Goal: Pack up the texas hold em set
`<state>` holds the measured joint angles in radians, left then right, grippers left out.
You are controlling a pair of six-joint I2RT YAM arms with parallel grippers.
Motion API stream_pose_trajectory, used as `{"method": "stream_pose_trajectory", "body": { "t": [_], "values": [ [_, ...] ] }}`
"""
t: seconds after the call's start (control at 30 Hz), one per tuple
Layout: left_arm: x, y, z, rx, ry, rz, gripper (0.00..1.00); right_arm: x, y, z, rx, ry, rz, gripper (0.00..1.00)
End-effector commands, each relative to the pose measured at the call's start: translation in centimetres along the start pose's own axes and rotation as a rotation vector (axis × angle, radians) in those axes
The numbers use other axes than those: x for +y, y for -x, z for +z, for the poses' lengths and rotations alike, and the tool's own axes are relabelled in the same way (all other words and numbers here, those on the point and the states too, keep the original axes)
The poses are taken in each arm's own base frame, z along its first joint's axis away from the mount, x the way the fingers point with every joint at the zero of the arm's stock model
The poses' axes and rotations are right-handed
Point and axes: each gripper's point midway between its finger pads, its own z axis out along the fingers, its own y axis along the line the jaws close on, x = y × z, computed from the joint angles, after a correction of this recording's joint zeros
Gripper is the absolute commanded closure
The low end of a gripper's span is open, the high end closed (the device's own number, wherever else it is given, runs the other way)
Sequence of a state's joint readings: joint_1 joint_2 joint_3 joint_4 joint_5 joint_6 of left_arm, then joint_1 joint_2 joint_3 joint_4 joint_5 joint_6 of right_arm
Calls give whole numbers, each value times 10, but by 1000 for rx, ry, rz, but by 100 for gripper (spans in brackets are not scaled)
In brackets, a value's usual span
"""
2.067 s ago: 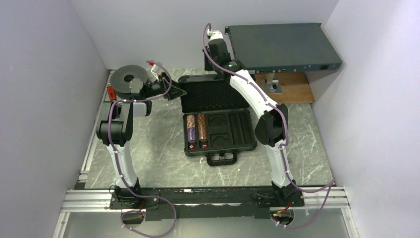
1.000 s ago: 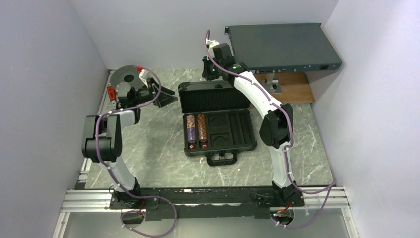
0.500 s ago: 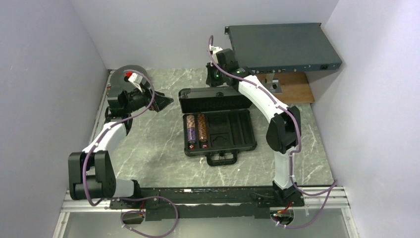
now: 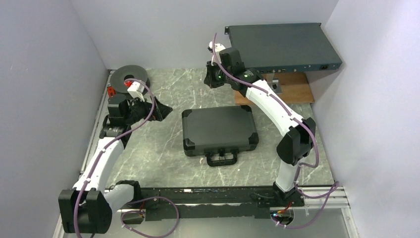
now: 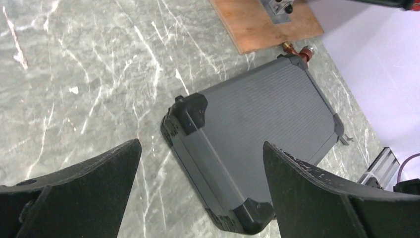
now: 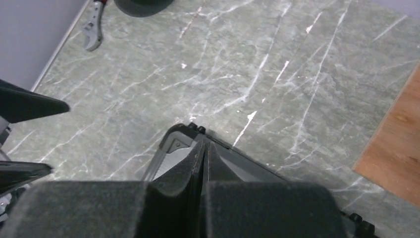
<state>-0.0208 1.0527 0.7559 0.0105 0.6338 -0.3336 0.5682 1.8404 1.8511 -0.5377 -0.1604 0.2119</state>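
We see the closed black hard plastic briefcase [image 4: 220, 130] just right of our spread left end effector [image 4: 167, 110], which seems nearer than our pressed-together right end effector [image 6: 204, 148].

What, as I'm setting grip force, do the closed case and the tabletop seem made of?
Case: probably hard moulded plastic, matte black, with a finely ribbed lid and chunky corner bumpers. Tabletop: grey-green with white veins and a slight sheen; real stone or printed laminate, I cannot tell.
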Motion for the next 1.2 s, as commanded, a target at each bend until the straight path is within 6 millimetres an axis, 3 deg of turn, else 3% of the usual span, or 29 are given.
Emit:
{"method": "stream_pose_trajectory", "body": {
  "t": [0.0, 0.13, 0.23, 0.33, 0.43, 0.6, 0.77, 0.93, 1.17],
  "values": [
    [2, -27, -11, 70, 93, -36, 0, 33, 30, -49, -99, 19, -51, 96],
    [-4, -63, -14, 133, 108, -68, 0, 36, -2, -69, -85, -12, -47, 70],
    [-14, -89, -15, 169, 76, -91, 0, 23, -26, -87, -92, -96, 3, 54],
    [-22, -102, -16, 176, 52, -112, 0, 13, -47, -113, -126, -140, 66, 35],
    [-22, -111, -17, 184, 52, -125, 0, -6, -74, -132, -128, -227, 116, 32],
    [-26, -119, -10, 190, 13, -149, 7, -61, -126, -163, -124, -508, 221, 32],
    [-32, -128, -5, 225, -16, -152, 7, -87, -174, -179, -139, -582, 275, 28],
    [-35, -132, 0, 235, -26, -141, 8, -105, -206, -172, -54, -608, 316, 25],
    [-36, -157, 10, 305, -40, -180, 16, -105, -229, -162, 20, -591, 334, 24]
  ]
}}
